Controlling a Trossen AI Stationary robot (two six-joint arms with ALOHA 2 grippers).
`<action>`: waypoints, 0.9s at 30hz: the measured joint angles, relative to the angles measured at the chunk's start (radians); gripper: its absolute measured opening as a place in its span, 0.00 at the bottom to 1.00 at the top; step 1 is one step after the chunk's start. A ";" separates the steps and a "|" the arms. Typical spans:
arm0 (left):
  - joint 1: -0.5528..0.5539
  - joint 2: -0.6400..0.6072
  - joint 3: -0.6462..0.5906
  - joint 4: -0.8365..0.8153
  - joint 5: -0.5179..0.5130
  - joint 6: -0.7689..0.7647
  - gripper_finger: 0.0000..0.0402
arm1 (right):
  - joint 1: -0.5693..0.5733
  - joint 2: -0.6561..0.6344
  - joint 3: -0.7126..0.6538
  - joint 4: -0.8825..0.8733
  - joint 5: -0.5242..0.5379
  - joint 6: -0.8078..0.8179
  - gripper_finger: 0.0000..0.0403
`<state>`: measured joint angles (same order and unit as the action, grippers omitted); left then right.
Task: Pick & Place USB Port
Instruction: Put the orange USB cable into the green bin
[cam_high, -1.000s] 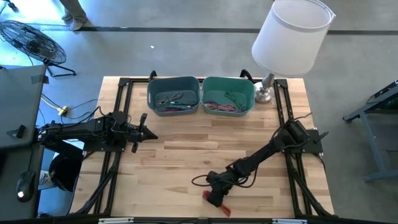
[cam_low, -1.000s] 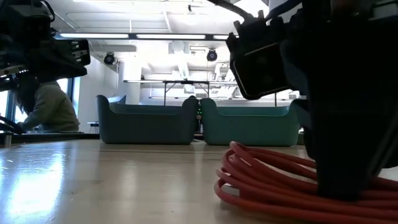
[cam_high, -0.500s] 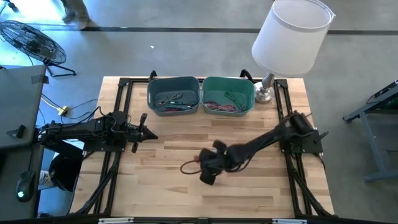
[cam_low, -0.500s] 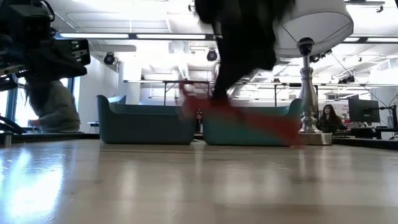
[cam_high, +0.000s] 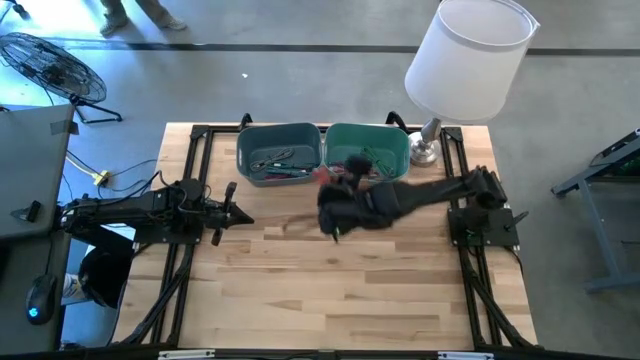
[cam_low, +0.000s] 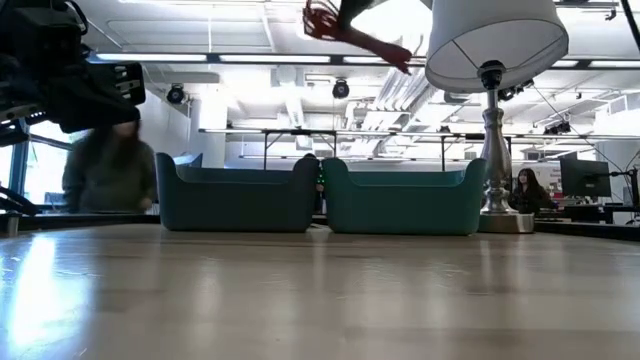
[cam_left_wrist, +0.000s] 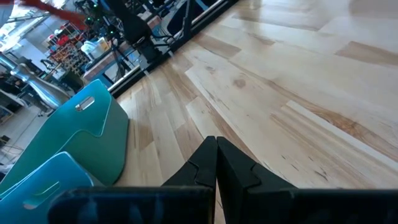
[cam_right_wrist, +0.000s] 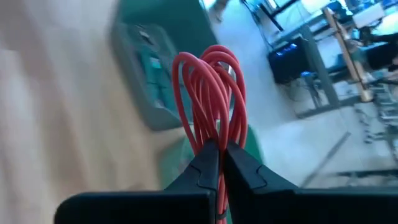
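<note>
Coiled red USB cable (cam_right_wrist: 208, 99) aloft, loops pinched between the closed fingers of the right gripper (cam_right_wrist: 216, 163), well clear of the wooden table (cam_high: 330, 300). Seen from above, carried just in front of the two bins at the table's far edge, close to the seam between the blue-grey bin (cam_high: 279, 153) and the green bin (cam_high: 367, 152); at table height, glimpsed only as a red blur near the ceiling line. Judged to be mid-transport, pick done, place not yet made. Next move likely a short reach over one bin's rim, then a release with the coil low enough not to spring out; which bin, not possible to tell. Left gripper (cam_left_wrist: 216, 163) parked at the table's left side, fingers pressed together on nothing. White lamp (cam_high: 468, 60) at the far right corner, near the green bin.
</note>
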<state>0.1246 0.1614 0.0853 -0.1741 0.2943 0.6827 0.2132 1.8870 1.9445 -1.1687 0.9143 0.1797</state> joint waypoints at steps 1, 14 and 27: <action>0.000 0.000 0.000 0.000 0.000 0.000 0.00 | -0.030 0.000 0.004 0.000 -0.007 -0.027 0.00; 0.000 0.000 0.000 0.000 0.000 0.000 0.00 | -0.393 0.000 0.003 -0.214 -0.305 -0.052 0.00; 0.000 0.000 0.000 0.000 0.000 0.000 0.00 | -0.483 0.000 0.003 -0.242 -0.549 -0.049 0.04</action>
<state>0.1242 0.1612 0.0853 -0.1741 0.2943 0.6828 -0.2702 1.8870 1.9476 -1.4110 0.3652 0.1303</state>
